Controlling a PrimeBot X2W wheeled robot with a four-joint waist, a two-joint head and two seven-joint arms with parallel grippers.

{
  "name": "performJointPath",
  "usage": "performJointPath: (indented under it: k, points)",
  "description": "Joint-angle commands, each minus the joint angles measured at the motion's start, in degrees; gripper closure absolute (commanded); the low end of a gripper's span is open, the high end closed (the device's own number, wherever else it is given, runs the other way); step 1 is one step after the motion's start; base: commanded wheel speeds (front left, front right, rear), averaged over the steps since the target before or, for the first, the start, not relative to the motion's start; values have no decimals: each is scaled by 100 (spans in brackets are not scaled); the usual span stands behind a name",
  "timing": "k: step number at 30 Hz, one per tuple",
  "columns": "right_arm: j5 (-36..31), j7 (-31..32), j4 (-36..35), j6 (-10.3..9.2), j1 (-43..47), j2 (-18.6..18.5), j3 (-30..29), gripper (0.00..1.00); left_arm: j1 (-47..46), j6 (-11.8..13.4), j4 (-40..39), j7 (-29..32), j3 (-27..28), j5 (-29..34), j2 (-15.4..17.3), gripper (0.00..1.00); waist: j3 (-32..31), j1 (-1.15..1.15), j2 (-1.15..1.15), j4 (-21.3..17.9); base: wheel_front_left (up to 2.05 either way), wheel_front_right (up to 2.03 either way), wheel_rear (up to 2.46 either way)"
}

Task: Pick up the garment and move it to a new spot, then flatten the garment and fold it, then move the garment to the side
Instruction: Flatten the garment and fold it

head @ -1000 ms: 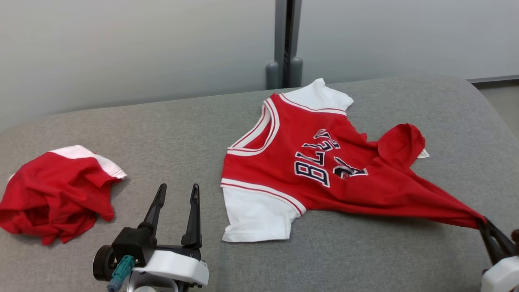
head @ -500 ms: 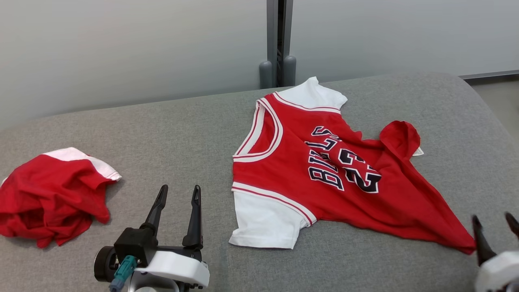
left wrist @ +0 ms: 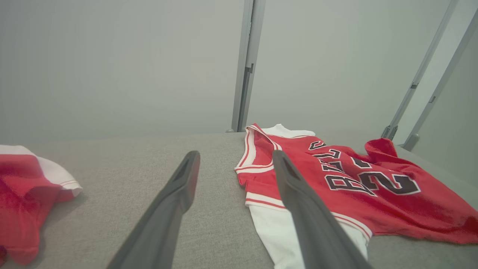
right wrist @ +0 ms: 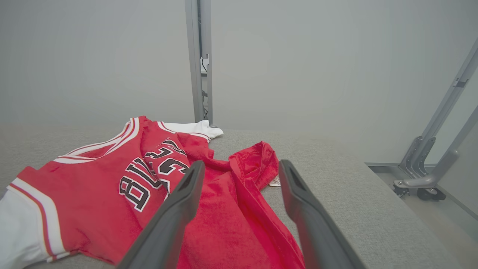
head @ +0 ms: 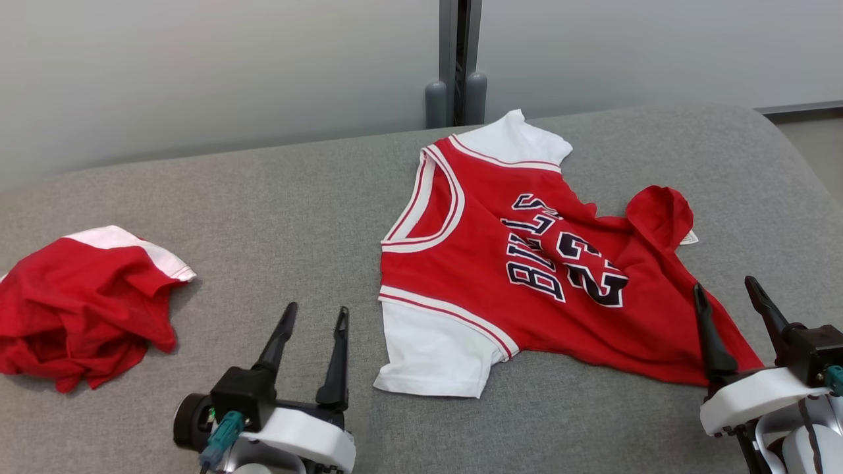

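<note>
The garment (head: 527,263) is a red jersey with white sleeves and dark lettering, lying mostly spread on the grey padded surface (head: 263,217), right of centre in the head view. Its far hem is folded over into a hump. My right gripper (head: 724,284) stands open at the garment's near right corner, its left finger over the red cloth and nothing between the fingers. In the right wrist view the open right gripper (right wrist: 242,164) looks across the garment (right wrist: 112,175). My left gripper (head: 316,309) is open, just left of the white sleeve. Its own view frames the left gripper (left wrist: 235,155) beside the garment (left wrist: 354,198).
A second red and white garment (head: 85,309) lies crumpled at the far left. A grey wall with a vertical post (head: 456,62) stands behind the surface. The surface rounds off at the right, with floor (head: 816,145) and metal frame legs (right wrist: 429,164) beyond.
My right gripper opened and let go of the garment's corner, then moved up into view. The stretched corner slackened and the lettering flattened out. The camera shifted slightly.
</note>
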Motion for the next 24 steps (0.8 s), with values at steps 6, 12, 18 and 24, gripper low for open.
performJointPath:
  k: [6, 12, 18, 24]
  points:
    - [29, -33, -192, -2, -64, 18, 19, 0, -476, -119, 496, -1, -222, 155, 24, 0, 264, 0, 0, -130, 0, 0, 0]
    - [51, -34, -310, -2, -169, 63, 160, 0, -1247, -206, 1361, -1, -393, 212, 25, 0, 594, 0, 0, -416, 0, 0, 0]
    - [103, -34, -364, -2, -277, 126, 180, 0, -2234, -351, 2770, -2, -550, -60, 27, 0, 890, 0, 0, -676, 0, 0, 0]
    - [467, -34, -373, -2, -343, 150, 431, 0, -3045, -434, 3845, -1, -682, -296, 26, 0, 1113, 0, 0, -877, 0, 0, 0]
